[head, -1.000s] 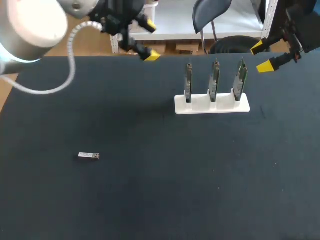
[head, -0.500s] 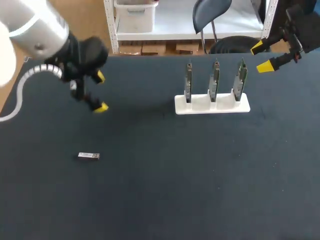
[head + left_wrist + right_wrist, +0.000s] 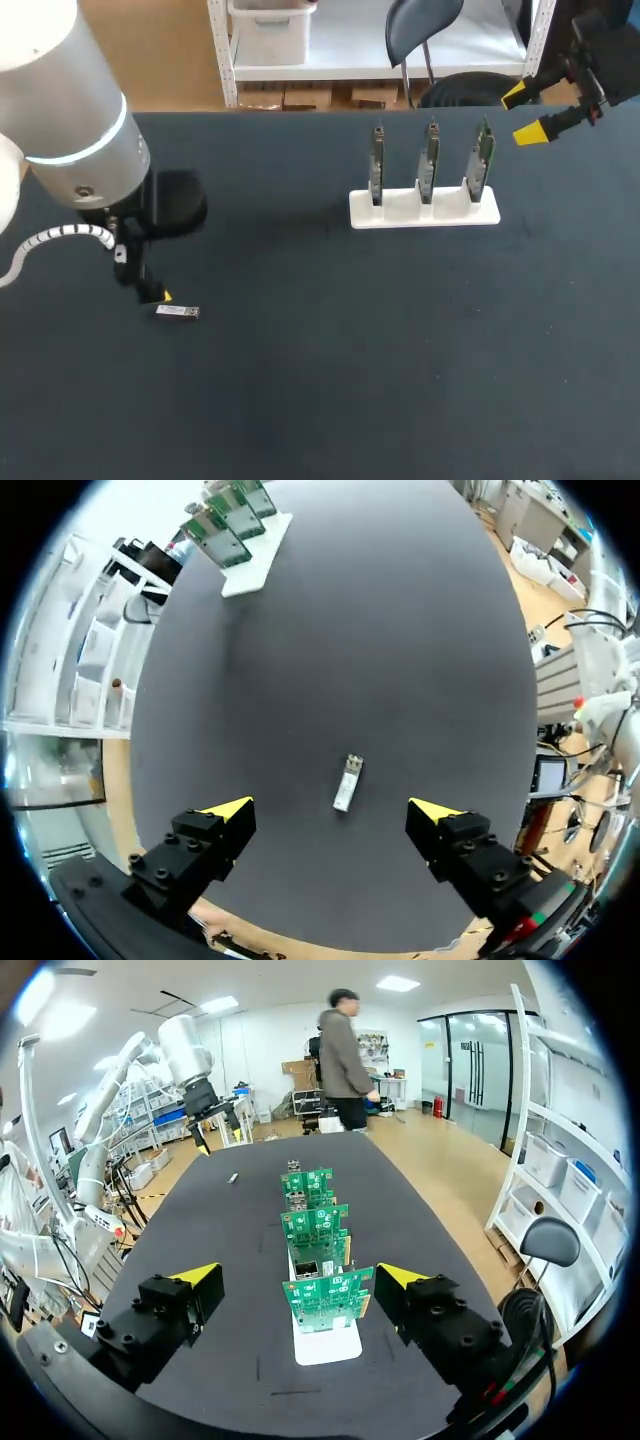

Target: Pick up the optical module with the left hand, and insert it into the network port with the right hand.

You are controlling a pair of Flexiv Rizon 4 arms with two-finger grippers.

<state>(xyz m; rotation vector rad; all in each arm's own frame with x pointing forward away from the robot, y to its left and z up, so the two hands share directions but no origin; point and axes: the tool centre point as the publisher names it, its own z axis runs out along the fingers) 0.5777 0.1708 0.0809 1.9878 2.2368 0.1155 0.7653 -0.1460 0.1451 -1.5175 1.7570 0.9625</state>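
The optical module (image 3: 178,312), a small silver bar, is seen lying flat on the dark worktop (image 3: 400,350), near the left edge and about halfway between the near edge and the far edge. It is well apart from everything else on the worktop. In the left wrist view the module is seen lying lengthwise, pointing away from the wrist. The left pincer (image 3: 333,810) is held right over this spot, and its two yellow-tipped fingers are spread wide apart. The module is found in the gap between the two tips and a little ahead of them, and it is not touched by either finger. In the head view most of this pincer is hidden by the big grey left arm (image 3: 75,130), and only one yellow tip can be seen, just beside the module's left end. A white holder (image 3: 424,207) is set toward the far edge, a little right of the middle. Three green boards (image 3: 428,160) are stood upright in it, side by side in a row. The right pincer (image 3: 523,114) is held at the far right corner of the worktop, and its fingers are spread apart too. In the right wrist view the holder and its boards are seen just ahead of that pincer, lined up one behind another.
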